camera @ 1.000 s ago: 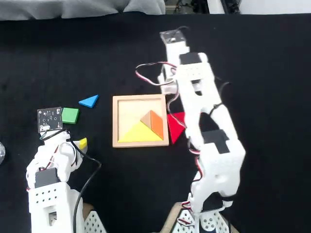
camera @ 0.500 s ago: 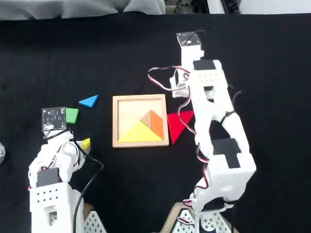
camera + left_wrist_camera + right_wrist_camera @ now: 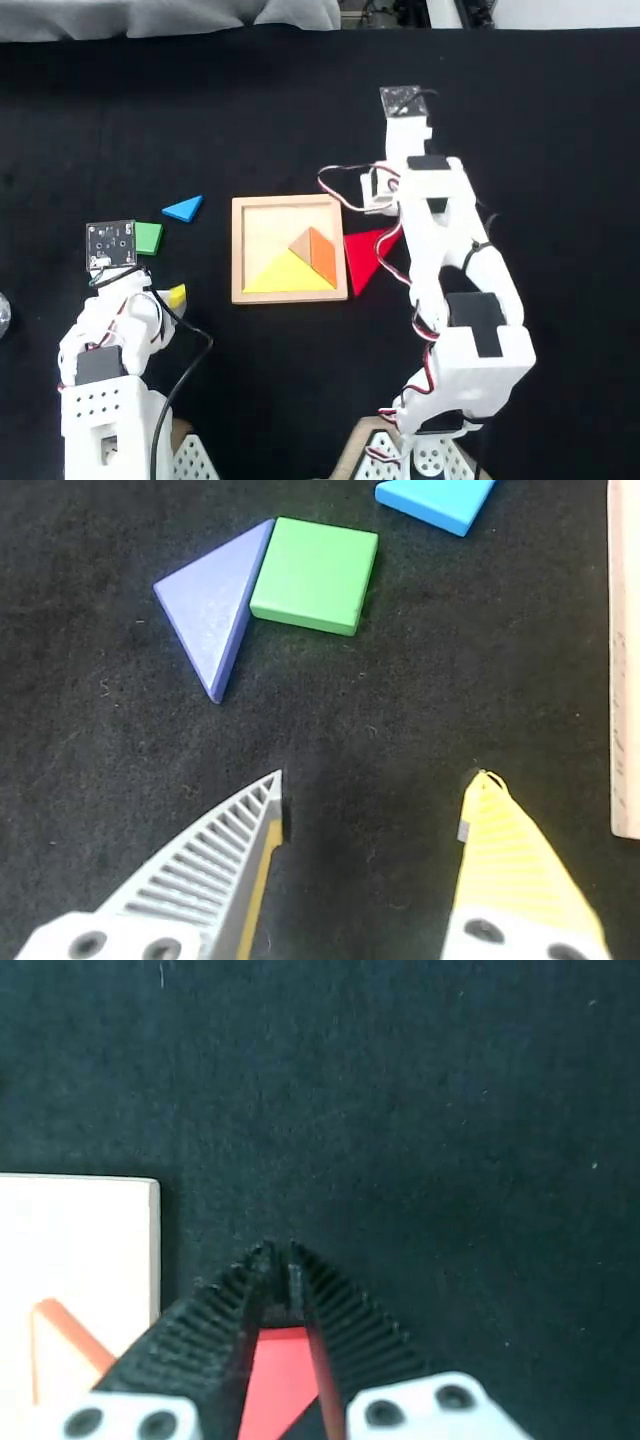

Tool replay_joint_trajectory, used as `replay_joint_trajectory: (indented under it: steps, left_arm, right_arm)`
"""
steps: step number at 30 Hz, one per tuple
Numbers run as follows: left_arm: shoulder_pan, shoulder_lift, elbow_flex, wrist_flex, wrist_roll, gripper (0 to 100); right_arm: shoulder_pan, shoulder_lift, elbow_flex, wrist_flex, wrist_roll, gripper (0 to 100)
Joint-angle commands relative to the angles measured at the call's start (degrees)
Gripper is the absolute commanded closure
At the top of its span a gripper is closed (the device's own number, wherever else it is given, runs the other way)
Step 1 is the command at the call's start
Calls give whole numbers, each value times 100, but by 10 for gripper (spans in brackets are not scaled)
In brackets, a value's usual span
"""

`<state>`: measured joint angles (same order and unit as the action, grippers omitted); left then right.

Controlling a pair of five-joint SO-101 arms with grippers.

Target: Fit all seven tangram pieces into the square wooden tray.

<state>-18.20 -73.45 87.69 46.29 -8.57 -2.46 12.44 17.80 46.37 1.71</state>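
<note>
Black cloth [image 3: 250,120] covers the bench [image 3: 560,150], grey fabric [image 3: 150,15] heaped behind. Wooden tray [image 3: 237,250] holds three pieces [image 3: 290,272]; red triangle [image 3: 360,262] just beside. Right jaws closed, perhaps touching it; left jaws spread, empty.

Robotics bench, lab or hobby workshop; cannot tell which. Black cloth [image 3: 120,120] covers the whole tabletop as a plain backdrop. Two white printed arms stand on it, the left arm [image 3: 100,370] at lower left and the right arm [image 3: 450,300] right of centre. Bare servo wires [image 3: 340,180] loop loose off the right arm, and a black cable [image 3: 185,370] trails from the left. Each wrist carries an exposed camera board [image 3: 110,243]. Crumpled grey fabric [image 3: 180,15] runs along the upper left edge. Dark gear [image 3: 470,12] and a white surface [image 3: 570,12] sit at the upper right edge. A square wooden tray [image 3: 238,250] with coloured pieces sits at centre.
</note>
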Motion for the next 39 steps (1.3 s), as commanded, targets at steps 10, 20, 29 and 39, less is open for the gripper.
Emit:
replay_joint_trajectory:
  steps: [10, 20, 29, 39]
  left_arm:
    - [848, 2418, -5244, 2980, -2303, 718]
    - [84, 5363, -6686, 2251, -3640, 718]
    - [-1226, 6180, -6791, 1793, -5196, 718]
    - [-2070, 7341, -6475, 264, -6286, 633]
  right_arm:
    - [325, -356, 84, -615, -290, 987]
    - [325, -356, 84, -624, -273, 987]
    - [325, -356, 84, -633, -264, 987]
    - [519, -365, 259, -976, -273, 987]
